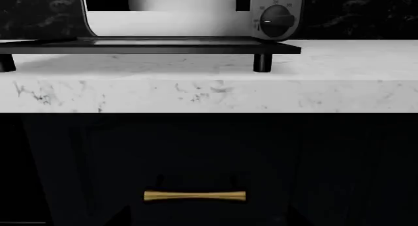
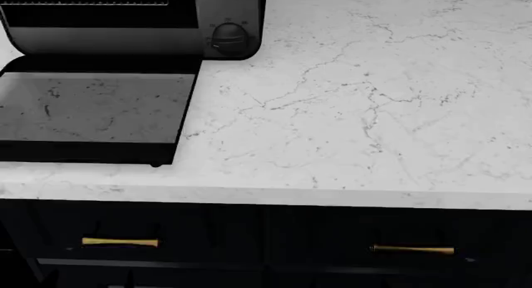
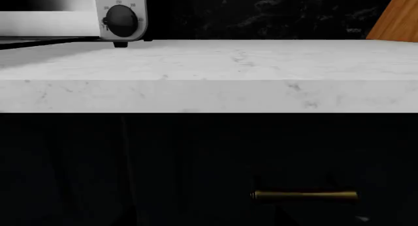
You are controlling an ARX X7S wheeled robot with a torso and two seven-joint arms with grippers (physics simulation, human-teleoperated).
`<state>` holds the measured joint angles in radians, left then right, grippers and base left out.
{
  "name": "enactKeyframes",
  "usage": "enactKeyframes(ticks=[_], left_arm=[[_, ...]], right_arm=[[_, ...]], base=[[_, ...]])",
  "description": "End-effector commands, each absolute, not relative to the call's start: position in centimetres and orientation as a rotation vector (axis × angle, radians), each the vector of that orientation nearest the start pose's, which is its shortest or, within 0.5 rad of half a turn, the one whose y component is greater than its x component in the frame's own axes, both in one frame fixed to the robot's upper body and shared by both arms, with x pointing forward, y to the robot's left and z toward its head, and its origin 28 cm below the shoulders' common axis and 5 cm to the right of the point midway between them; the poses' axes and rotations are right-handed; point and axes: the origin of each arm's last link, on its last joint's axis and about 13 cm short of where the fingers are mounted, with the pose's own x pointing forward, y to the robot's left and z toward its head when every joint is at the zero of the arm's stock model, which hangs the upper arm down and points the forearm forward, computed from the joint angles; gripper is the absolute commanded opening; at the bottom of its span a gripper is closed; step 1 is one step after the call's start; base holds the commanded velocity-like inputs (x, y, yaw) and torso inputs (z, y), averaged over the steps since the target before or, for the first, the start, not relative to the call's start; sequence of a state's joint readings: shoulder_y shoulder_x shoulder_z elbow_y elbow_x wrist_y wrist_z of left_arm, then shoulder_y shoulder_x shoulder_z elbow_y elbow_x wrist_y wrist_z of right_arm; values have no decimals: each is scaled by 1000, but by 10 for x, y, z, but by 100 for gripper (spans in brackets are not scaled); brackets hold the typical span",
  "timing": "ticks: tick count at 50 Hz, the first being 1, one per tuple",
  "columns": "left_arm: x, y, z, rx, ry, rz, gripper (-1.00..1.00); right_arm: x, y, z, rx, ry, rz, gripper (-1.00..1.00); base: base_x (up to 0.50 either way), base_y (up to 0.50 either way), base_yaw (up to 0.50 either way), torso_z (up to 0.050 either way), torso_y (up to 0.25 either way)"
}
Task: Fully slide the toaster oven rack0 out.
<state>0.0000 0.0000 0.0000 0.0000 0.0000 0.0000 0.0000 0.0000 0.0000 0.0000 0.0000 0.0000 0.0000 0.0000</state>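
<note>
The toaster oven [image 2: 224, 26] stands at the counter's back left, dark grey, with round knobs [image 2: 229, 36] on its right panel. Its glass-paned door [image 2: 91, 113] lies open and flat on the counter. The rack0 [image 2: 91, 4] shows as a pale line inside the cavity, with a small upturned end at the right. The left wrist view shows the oven front [image 1: 170, 23] and the door edge-on [image 1: 150, 46]. My left gripper [image 1: 209, 220] shows only as faint dark fingers spread apart, below the counter. My right gripper can barely be made out against the dark cabinet. Both just show in the head view.
The white marble counter [image 2: 357, 113] runs to the right of the oven. Its front edge [image 1: 209, 94] is below both wrist cameras. Dark drawers with brass handles [image 2: 121, 242] [image 2: 413, 250] lie below. A wooden board [image 3: 398, 20] leans at the back right.
</note>
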Motion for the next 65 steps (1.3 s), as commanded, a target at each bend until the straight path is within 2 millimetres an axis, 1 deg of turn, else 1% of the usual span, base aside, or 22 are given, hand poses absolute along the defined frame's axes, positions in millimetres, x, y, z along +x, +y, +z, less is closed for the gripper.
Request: enactKeyframes(ticks=[1,5,11,12,15,16,17,18,25,28,30,31,36,38,43,44,45,46,47,48,58,65], left_arm=[[211,205,13,0,0,0,100],[211,205,13,-1,-4,-5,100],[209,204,12,2,2,-23,100],[207,204,13,-3,-28,-53,100],[207,203,12,23,-22,-45,100],[160,271,-30,32,129,315,100],[211,208,13,0,0,11,100],[210,205,12,-4,9,-5,100],[205,203,15,25,8,-7,100],[205,205,15,35,7,-2,100],[204,205,19,43,-2,3,100],[200,205,28,63,-62,-18,100],[189,203,69,101,-109,-40,100],[186,204,81,96,-126,-54,100],[180,207,108,112,-181,-55,100],[179,208,120,124,-206,-56,100],[178,209,125,128,-215,-55,100],[178,210,132,191,-254,-19,100],[178,210,132,168,-245,-37,100],[176,211,138,169,-257,-39,100],[182,220,178,190,-318,-21,100],[183,219,198,229,-336,-46,100]], right_arm=[[212,-96,10,0,0,0,100],[206,-92,21,-45,-35,28,100],[203,-91,24,-57,-35,43,100],[203,-92,26,-56,-40,42,100],[200,-92,28,-63,-47,43,100],[177,-127,26,116,-160,-164,100],[211,-99,13,0,0,-13,100],[211,-96,12,5,6,-2,100],[208,-95,12,21,14,15,100],[204,-95,15,17,-5,8,100],[202,-95,17,12,-28,15,100],[200,-96,23,7,-24,19,100],[194,-98,62,-80,-95,50,100],[193,-99,77,-96,-120,58,100],[193,-103,103,-124,-151,62,100],[193,-103,116,-161,-164,78,100],[192,-103,122,-158,-169,89,100],[191,-103,132,-172,-176,124,100],[190,-102,134,-153,-171,148,100],[189,-102,143,-159,-184,158,100],[190,-112,182,-215,-252,139,100],[191,-115,194,-209,-254,138,100]], base=[[0,0,0,0,0],[0,0,0,0,0],[0,0,0,0,0],[0,0,0,0,0],[0,0,0,48,76],[0,0,0,0,0],[0,0,0,0,0],[0,0,0,0,0],[0,0,0,-12,0],[0,0,0,-12,0],[0,0,0,-12,0],[0,0,0,25,0],[0,0,0,50,0],[0,0,0,50,0],[0,0,0,50,0],[0,0,0,50,0],[0,0,0,50,2],[0,0,0,50,0],[0,0,0,50,0],[0,0,0,50,0],[0,0,0,50,0],[0,0,0,50,1]])
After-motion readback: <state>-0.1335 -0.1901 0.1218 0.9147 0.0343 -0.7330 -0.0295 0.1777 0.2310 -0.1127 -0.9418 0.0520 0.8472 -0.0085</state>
